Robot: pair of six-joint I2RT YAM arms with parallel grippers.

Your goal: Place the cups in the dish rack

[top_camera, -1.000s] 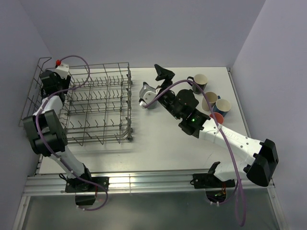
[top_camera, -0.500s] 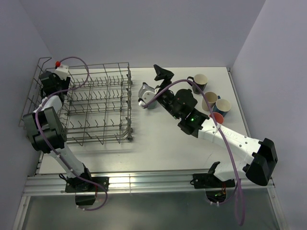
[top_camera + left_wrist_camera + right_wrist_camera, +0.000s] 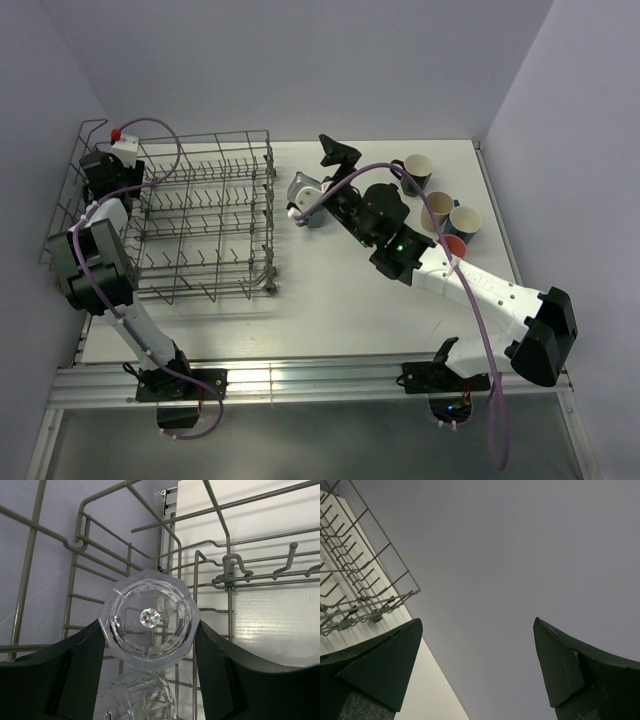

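bearing rack [image 3: 271, 215]: white table [image 3: 350, 310], lilac walls [image 3: 300, 60]

The top camera looks down from high behind both arms [image 3: 440, 275]. The left wrist camera sits close behind the left gripper [image 3: 149, 626], facing the dish rack [image 3: 227, 575] (very near). The right wrist camera tilts up past the right gripper [image 3: 477, 622] at the wall [image 3: 520, 540]. All see the rack.

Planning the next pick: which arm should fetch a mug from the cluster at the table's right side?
Right. The right gripper is open and empty, near the mugs; the left gripper is shut on a clear glass tumbler over at the dish rack's far-left side.
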